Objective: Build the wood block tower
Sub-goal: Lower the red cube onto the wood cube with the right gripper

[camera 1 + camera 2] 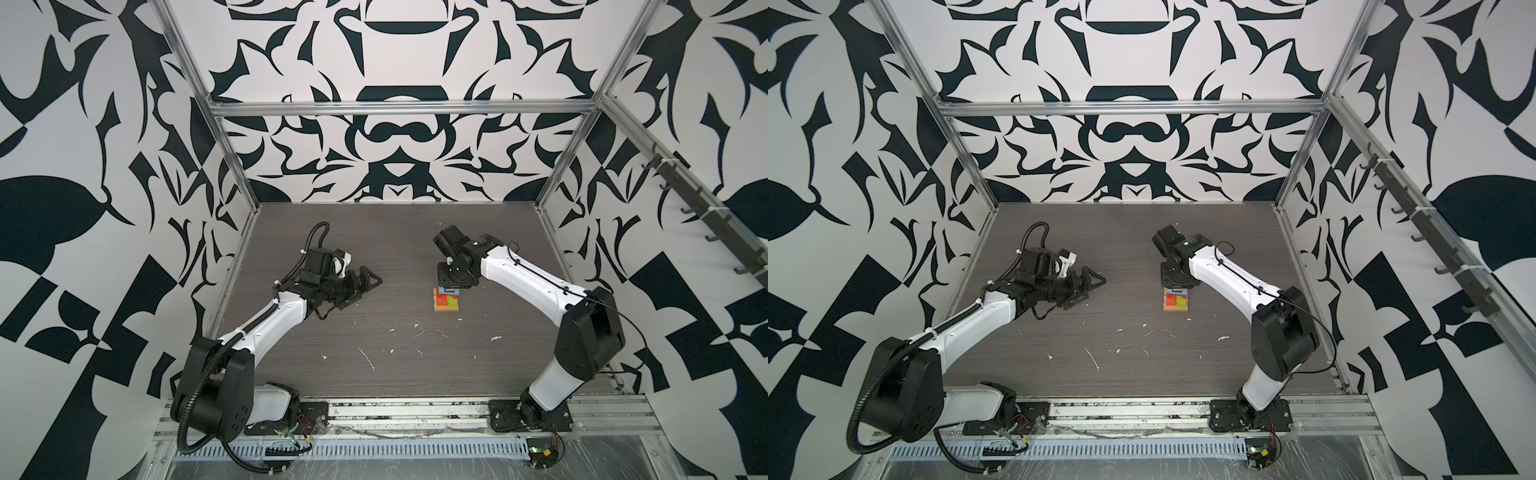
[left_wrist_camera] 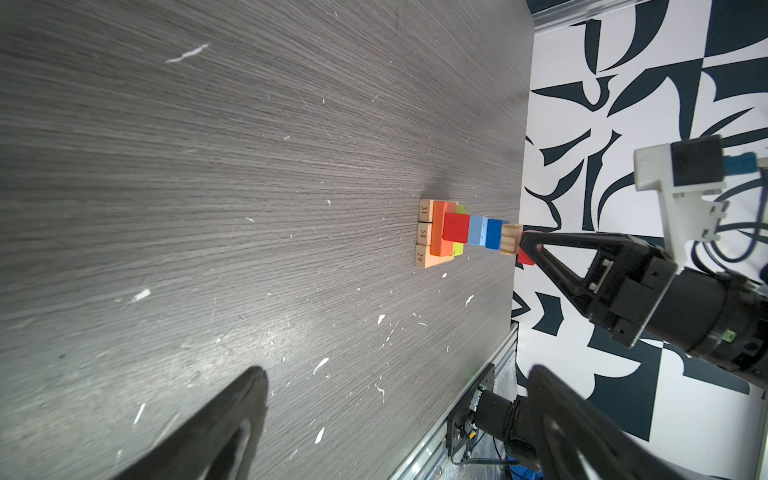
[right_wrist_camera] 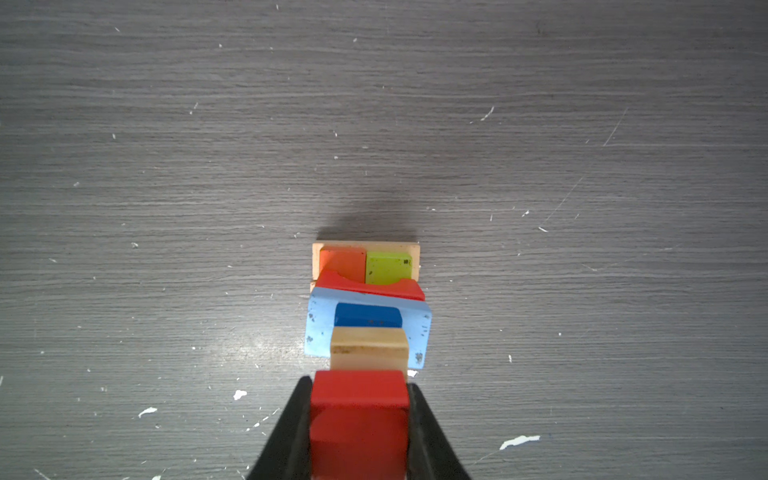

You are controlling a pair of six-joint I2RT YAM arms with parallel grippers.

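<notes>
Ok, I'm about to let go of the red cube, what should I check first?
1. Right claw shut on the red cube, gripped on both sides: ok.
2. Red cube seated on the tan block: cannot tell, contact is hidden.
3. Red cube centred on the tan block: not ok, it looks offset in the left wrist view.
4. Wood block tower layers squared up: not ok, the light blue block is twisted.
5. Left claw open, well apart from the tower: ok.

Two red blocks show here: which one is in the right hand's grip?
The red cube, clamped in the right hand over the tan block. The other red block sits low in the tower, under the light blue block, untouched.
</notes>
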